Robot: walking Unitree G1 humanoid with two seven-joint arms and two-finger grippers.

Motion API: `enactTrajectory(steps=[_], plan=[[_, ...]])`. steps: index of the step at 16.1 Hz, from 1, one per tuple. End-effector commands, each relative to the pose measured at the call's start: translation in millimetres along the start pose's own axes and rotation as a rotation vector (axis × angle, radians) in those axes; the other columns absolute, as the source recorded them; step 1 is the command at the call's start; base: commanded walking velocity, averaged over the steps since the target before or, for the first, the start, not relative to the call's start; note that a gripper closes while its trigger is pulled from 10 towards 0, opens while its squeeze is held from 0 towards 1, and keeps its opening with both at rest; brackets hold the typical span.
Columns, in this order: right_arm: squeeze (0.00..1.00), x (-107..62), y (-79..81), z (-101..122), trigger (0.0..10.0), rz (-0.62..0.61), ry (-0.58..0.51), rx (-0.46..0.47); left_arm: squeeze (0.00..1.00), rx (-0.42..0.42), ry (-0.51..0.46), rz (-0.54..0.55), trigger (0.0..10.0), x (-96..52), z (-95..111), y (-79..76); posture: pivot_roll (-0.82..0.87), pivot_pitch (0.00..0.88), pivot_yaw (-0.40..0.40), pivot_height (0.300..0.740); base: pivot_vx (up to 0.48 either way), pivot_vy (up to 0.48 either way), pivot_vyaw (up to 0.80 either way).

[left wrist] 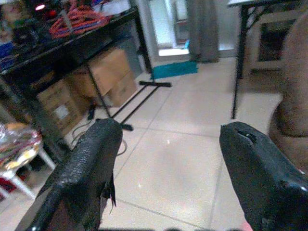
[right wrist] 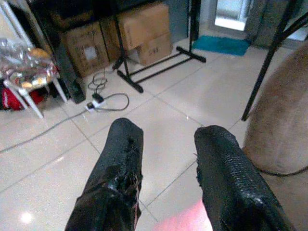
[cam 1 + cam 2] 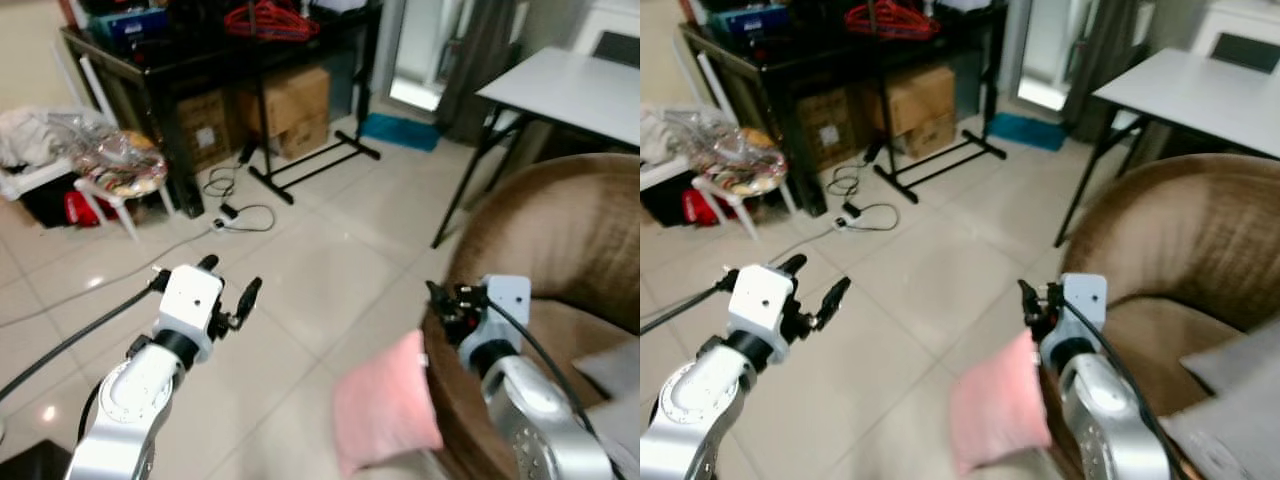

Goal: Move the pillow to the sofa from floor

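Note:
A pink pillow stands on the tiled floor, leaning against the front of the brown sofa. My right gripper is held well above the pillow at the sofa's edge, open, with nothing between its fingers. The right wrist view shows the two black fingers apart over the tiles and a strip of the pillow below them. Over bare floor to the pillow's left, my left gripper is held up and wide open, with its fingers well apart in the left wrist view.
A black table with cardboard boxes under it stands ahead. Beside them are a black rack base, a power strip and cable, a white chair with bags, and a white table on the right. A grey cushion lies on the sofa.

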State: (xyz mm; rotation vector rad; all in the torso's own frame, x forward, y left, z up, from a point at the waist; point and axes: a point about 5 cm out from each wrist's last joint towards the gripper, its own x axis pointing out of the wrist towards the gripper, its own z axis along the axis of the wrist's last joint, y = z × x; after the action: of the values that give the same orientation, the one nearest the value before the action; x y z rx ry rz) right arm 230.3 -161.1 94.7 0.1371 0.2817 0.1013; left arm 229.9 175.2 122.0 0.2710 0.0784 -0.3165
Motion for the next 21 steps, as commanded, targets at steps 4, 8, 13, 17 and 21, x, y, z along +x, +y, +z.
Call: enactTrajectory(steps=[4,8,13,17,21], plan=[[0.0,0.7,-9.0,10,10.0,-0.09,-0.068,0.022,0.0,0.016,0.012,0.004,10.0,0.0,-3,2.8,0.02,0.0,-0.013,0.74,0.232,0.0,0.0],[0.0,-2.3,-20.5,9,10.0,-0.162,-0.081,0.022,0.0,0.03,0.005,0.008,10.0,2.7,-3,2.9,0.01,0.0,-0.01,0.715,0.0,0.0,0.0],[0.0,-1.9,-16.1,4,10.0,-0.126,-0.047,0.065,0.0,0.024,-0.013,-0.006,10.0,5.9,-3,0.6,0.01,0.0,-0.011,0.666,0.0,0.0,0.0],[0.0,-1.0,-11.5,0,10.0,-0.1,-0.034,0.054,0.0,0.006,-0.041,0.03,10.0,11.8,-1,0.9,0.0,0.0,-0.012,0.631,0.0,0.0,0.0],[0.0,0.2,-7.1,1,10.0,-0.067,-0.03,0.039,0.0,-0.009,-0.057,0.042,10.0,11.7,0,1.0,0.01,0.0,-0.017,0.591,0.0,0.0,0.0]])
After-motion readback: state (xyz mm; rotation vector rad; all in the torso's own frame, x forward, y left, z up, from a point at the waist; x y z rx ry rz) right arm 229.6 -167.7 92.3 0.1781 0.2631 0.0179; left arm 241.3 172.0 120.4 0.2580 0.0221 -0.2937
